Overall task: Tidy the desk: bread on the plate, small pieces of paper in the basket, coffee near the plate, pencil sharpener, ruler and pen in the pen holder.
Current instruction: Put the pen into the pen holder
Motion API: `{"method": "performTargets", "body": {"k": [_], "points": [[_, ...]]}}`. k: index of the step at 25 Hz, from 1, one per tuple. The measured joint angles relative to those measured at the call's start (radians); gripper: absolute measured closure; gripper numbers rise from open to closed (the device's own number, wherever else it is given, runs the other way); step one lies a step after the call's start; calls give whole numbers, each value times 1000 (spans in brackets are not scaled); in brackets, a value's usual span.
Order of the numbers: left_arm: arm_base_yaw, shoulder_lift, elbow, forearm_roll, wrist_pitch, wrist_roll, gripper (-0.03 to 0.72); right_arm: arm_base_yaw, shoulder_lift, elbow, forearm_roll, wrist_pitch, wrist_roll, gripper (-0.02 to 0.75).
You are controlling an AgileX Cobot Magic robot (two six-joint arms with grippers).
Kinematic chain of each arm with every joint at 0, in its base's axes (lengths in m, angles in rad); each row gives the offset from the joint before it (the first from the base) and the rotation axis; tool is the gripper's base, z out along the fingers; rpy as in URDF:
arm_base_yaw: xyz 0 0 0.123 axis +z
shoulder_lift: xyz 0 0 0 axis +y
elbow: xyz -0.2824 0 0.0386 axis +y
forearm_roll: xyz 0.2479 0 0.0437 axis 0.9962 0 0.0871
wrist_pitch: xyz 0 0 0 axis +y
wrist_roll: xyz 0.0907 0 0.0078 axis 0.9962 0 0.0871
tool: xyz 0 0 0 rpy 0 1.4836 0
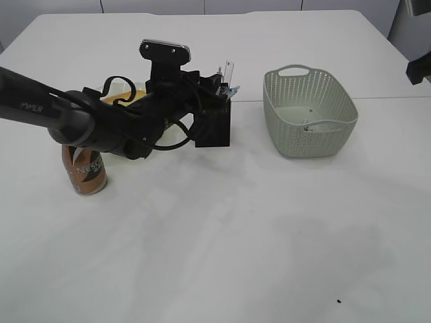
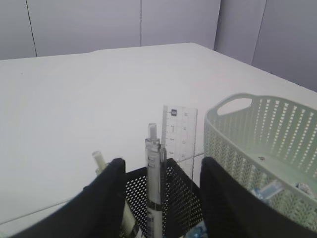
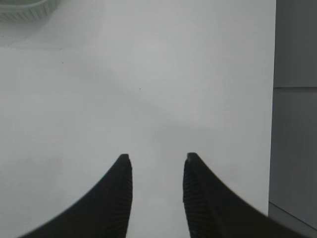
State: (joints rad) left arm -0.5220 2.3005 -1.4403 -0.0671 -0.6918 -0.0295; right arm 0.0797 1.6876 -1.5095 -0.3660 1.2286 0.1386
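Basket (image 1: 310, 114), pale green and perforated, sits right of the black mesh pen holder (image 2: 178, 198), which holds a clear ruler (image 2: 179, 131) and a translucent pen (image 2: 152, 173). Left gripper (image 2: 161, 193) straddles the holder, fingers apart, gripping nothing; right gripper (image 3: 156, 188) hangs open above bare table (image 3: 148, 74).

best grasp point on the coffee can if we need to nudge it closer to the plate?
Grip the coffee can around its mid-body, coming from the front: it stands upright, and the left arm hangs over its top, blocking a top-down approach. Probably the right gripper, open and empty.
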Motion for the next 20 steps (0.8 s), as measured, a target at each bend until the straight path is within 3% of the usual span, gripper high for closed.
{"method": "performTargets", "body": {"k": [11,17,20], "points": [[2,-79,0,13,-40,0,329,0,0,0,0,0,0,449],[7,-183,0,13,85,0,349,0,0,0,0,-2,0,449],[15,-257,0,13,256,0,372,0,0,0,0,-14,0,449]]}}
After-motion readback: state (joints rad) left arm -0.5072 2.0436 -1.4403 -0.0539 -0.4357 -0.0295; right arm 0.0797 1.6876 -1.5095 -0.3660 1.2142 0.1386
